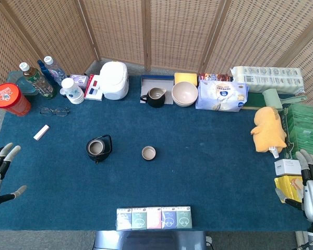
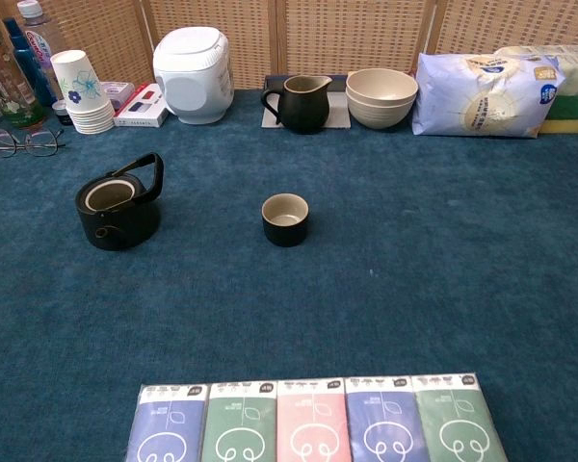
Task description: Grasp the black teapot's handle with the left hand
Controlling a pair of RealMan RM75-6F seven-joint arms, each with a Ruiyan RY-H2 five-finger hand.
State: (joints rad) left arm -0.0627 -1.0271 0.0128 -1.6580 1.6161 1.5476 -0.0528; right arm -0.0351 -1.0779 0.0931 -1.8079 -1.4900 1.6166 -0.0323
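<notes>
Nearby: cup [image 2: 285, 218] right of black teapot [image 2: 118, 208] | left hand [image 1: 0, 169] spread, empty, well apart

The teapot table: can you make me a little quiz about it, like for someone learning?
1. True or false: the left hand is already holding the black teapot.
2. What stands nearest the teapot on the blue cloth: A) the small dark cup, B) the white rice cooker, C) the yellow plush toy?
3. Does the teapot have its lid on?

Key:
1. False; the hand is at the table's left edge, fingers spread, apart from the teapot.
2. A.
3. No; its top is open.
</notes>
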